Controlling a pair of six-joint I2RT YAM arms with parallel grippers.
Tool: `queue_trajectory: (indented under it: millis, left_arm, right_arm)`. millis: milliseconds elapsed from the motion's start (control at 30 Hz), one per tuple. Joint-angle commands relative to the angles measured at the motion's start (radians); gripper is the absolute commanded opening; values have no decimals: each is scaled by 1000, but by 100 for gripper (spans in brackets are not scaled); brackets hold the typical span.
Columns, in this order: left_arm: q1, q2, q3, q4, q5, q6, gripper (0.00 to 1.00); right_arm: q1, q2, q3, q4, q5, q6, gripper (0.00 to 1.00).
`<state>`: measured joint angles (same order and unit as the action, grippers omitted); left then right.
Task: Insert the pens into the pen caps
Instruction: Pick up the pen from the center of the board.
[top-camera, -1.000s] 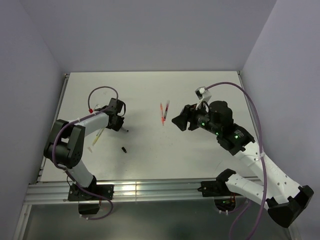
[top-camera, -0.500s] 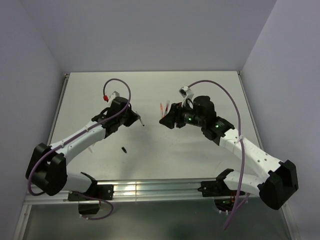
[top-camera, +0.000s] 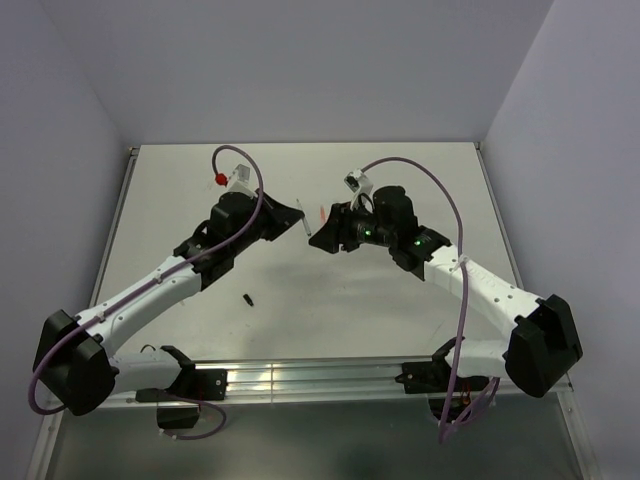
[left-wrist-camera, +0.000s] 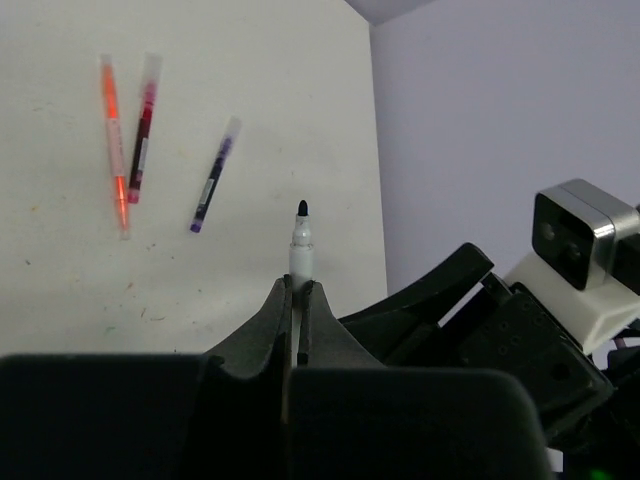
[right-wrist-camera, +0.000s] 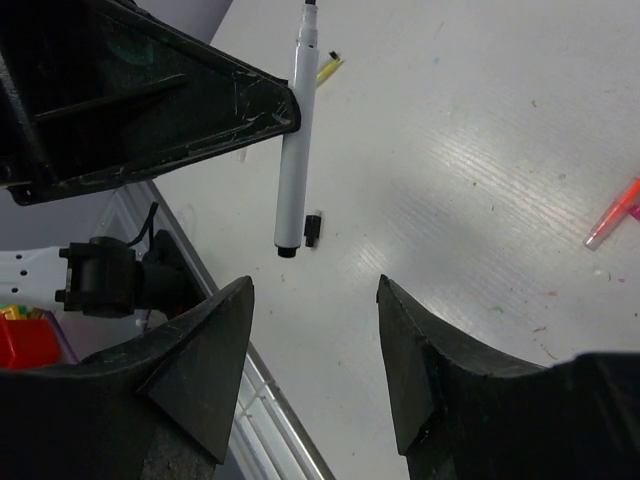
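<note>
- The white pen looks thin, light and stiff. Its smooth body may slip, so I think the middle is the best place to hold it.
- It has a black tip and is up in the air over the bench.
- The left fingers are pinched tight on it.
- The right fingers are spread apart and hold nothing.
- A tiny black cap lies on the bench.

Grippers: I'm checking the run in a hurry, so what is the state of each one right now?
Left gripper: shut on the white pen, black tip pointing out.
Right gripper: open, nothing between its fingers.
</note>
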<state>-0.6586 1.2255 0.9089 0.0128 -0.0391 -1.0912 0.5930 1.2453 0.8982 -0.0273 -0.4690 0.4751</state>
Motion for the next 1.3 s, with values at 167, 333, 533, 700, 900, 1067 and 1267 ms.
queue_trajectory:
  millis: [167,333,533,700,900,1067,1267]
  left_arm:
    - [-32,-26,13,96,44,53,0]
    - [-47,-17,19,111,56,57,0]
    - [-71,5,41,116,62,59,0]
    - [-91,20,47,125,64,53,0]
    - [-114,29,47,134,62,37,0]
    - [-134,38,59,133,74,36,0]
    - [-151,40,51,112,64,22,0]
  right_arm:
    - [7,13,84,78,-37,16,60]
    - [7,25,97,70,-37,20,60]
    - [7,40,105,70,-34,23,58]
    - [7,40,108,60,-22,22,55]
    - [7,37,108,52,-13,22,42]
    - [7,31,110,38,24,14,32]
    - [7,25,114,10,59,7,0]
